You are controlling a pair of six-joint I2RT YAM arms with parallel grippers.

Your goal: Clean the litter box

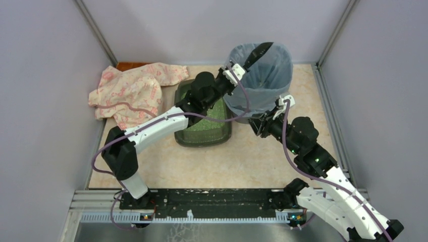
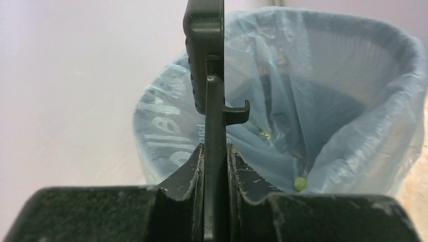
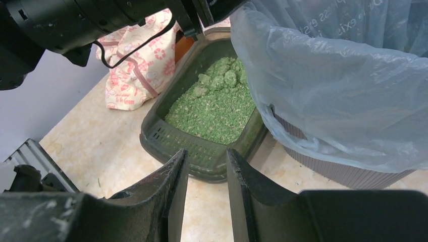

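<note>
Grey-green litter box, green granules clumped; left pincer clamps scoop, right pincer apart.

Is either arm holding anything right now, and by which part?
The left gripper pinches the black scoop by its thin handle end, above the lined bin. The right gripper is open, holding nothing.

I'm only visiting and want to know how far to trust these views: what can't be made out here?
- Top view: the left arm covers much of the far half of the litter box.
- Left wrist view: the scoop, clamped in the left gripper, is edge-on and cut off by the top edge, so any load is hidden.
- Left wrist view: the bottom of the bag-lined bin is partly hidden by the bag's folds.
</note>
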